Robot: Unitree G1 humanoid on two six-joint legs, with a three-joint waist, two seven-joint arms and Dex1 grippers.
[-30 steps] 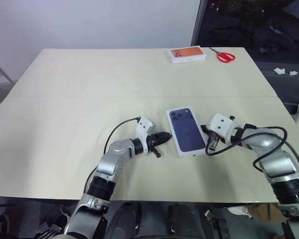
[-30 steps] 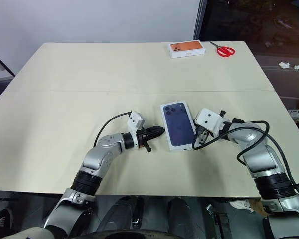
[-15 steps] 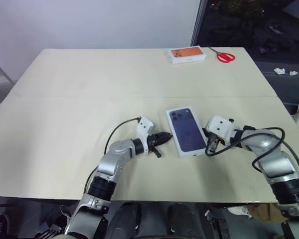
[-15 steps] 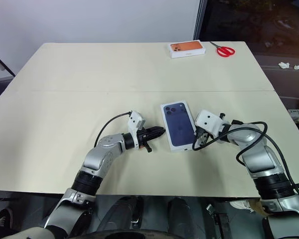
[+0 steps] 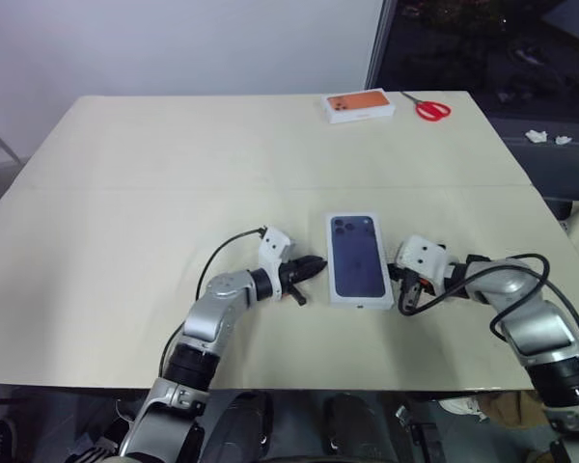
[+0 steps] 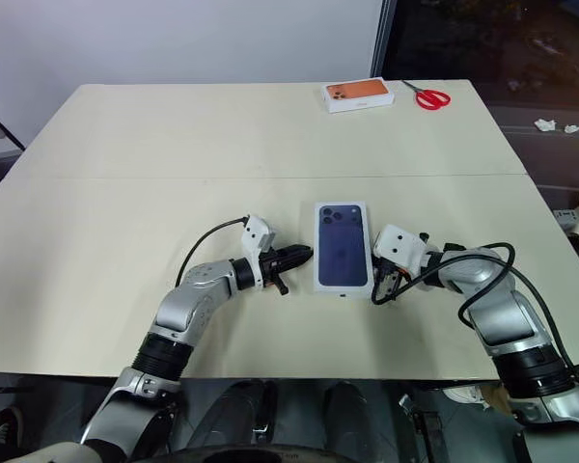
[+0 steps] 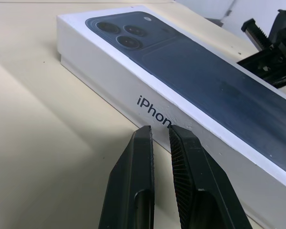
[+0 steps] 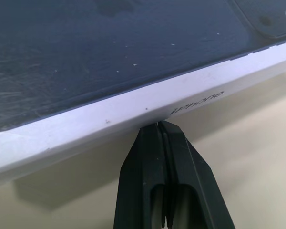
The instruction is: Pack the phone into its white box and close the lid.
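Observation:
The lid (image 5: 359, 258), white with a dark blue phone printed on top, lies flat on the table between my two grippers. It covers the white box, and the phone is hidden. My left gripper (image 5: 318, 265) points level at the lid's left side wall (image 7: 133, 81). Its fingers are almost together with nothing between them, and their tips (image 7: 158, 130) stand a short way off the "iPhone" lettering. My right gripper (image 5: 401, 301) is shut, and its tips (image 8: 159, 125) rest against the lid's right side wall (image 8: 133, 119).
A white box with an orange phone picture (image 5: 360, 105) and red-handled scissors (image 5: 430, 109) lie at the table's far right edge. The table's right edge (image 5: 550, 231) runs close beside my right arm.
The closed box has turned from slanted to straight and slid slightly right. My right gripper has sunk a little and sits lower against the box's side. The left gripper has stayed put.

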